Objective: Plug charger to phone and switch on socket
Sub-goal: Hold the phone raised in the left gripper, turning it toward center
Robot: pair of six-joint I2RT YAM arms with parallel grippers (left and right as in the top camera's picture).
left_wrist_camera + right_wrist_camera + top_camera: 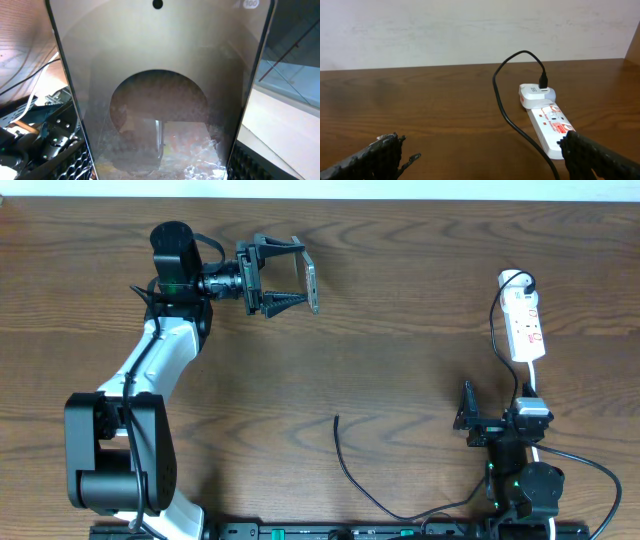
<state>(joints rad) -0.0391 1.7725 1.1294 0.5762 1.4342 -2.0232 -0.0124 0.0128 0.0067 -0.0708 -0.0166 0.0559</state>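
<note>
Overhead, the phone is seen edge-on, clamped between the fingers of the left gripper at the far side of the table. The right gripper is spread wide and empty near the socket, whose red marks cannot be read. The charger is plugged into the socket, well apart from the phone. A faint "100" is made out on the phone in the left wrist view.
</note>
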